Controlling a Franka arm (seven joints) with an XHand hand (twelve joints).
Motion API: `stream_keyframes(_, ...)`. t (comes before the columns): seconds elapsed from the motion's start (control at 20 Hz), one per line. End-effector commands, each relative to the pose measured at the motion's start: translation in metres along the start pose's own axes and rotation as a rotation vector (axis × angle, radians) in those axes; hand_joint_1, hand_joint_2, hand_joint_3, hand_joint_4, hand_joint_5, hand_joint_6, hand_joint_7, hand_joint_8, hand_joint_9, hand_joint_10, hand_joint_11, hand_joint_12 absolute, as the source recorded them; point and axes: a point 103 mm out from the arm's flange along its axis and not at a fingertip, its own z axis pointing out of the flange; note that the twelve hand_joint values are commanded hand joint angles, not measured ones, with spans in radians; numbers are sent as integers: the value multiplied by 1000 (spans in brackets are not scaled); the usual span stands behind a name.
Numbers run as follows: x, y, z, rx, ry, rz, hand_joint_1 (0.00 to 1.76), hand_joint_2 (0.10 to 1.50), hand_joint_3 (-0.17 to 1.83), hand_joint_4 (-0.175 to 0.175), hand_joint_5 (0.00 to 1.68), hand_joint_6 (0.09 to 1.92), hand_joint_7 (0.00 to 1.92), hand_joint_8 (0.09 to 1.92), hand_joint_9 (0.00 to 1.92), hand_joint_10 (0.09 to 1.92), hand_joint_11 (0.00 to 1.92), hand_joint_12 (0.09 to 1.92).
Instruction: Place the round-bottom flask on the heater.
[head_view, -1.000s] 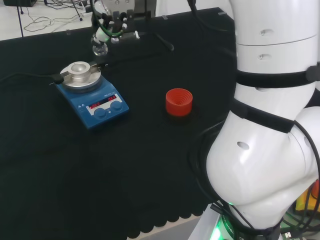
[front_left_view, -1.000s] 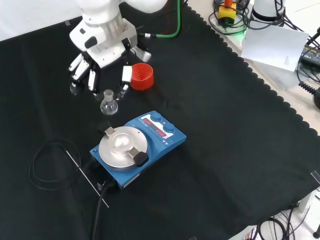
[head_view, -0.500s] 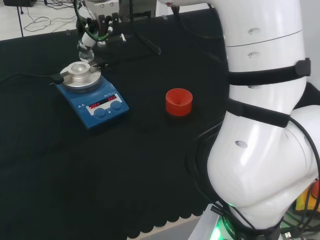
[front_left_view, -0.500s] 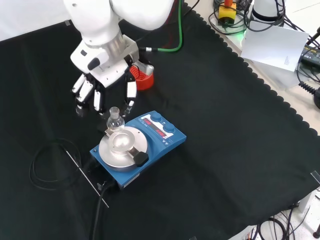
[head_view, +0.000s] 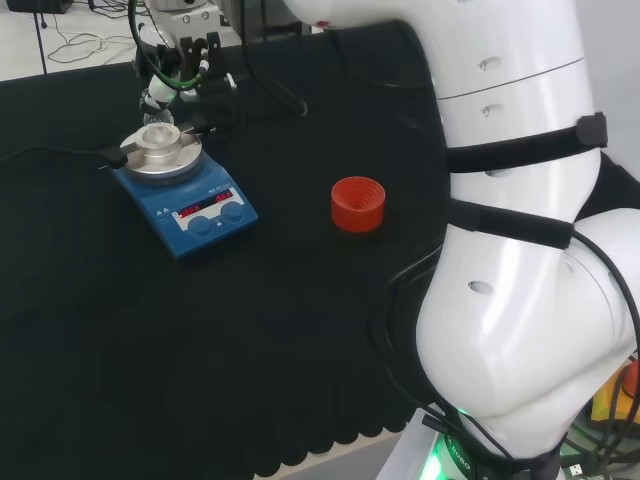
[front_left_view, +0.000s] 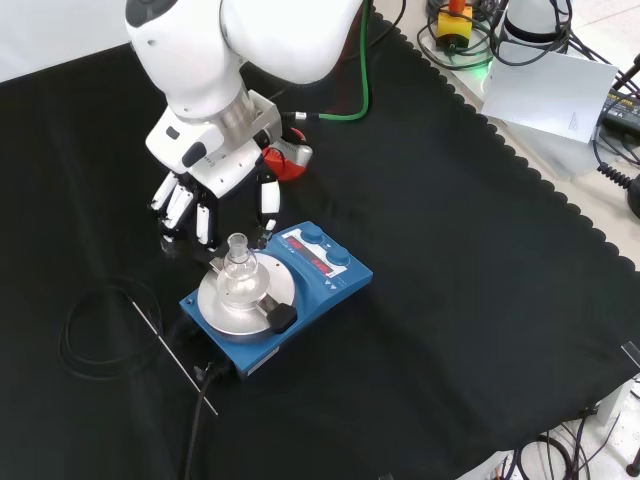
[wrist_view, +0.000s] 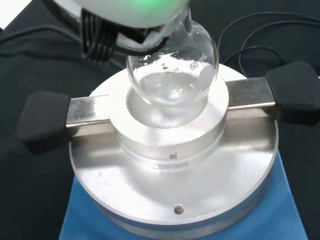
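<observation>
- We see the black and white hand (front_left_view: 215, 185) has carried the clear glass round-bottom flask (front_left_view: 238, 272), pinched below its fingertips, over the blue heater's (front_left_view: 300, 290) silver block.

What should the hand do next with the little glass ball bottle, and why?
Probably lower it a little, straight down. The round-bottom flask, pinched at its neck by the hand, hangs right above the hollow in the heater and looks not quite seated.

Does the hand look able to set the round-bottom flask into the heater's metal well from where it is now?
Probably yes. The hand holds the flask by its neck right over the heater, and the wrist view shows nothing between the bulb and the well.
</observation>
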Motion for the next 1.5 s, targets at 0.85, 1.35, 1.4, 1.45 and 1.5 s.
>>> stream_keyframes(0.85,-3,8,15,32,19,-19,1024,754,529,102,1047,880,283,676,554,631,300,1350)
stream_keyframes(1.35,-1,-20,5,19,34,-10,863,611,587,-27,641,786,204,665,461,653,208,1371)
stream_keyframes(1.4,-1,-24,3,15,34,-8,861,610,586,-26,626,780,201,664,457,653,205,1371)
stream_keyframes(1.45,-1,-30,1,11,35,-4,859,610,585,-25,615,776,198,663,454,653,202,1372)
stream_keyframes(1.5,-1,-36,-1,7,38,1,858,611,584,-24,608,773,196,663,452,654,199,1373)
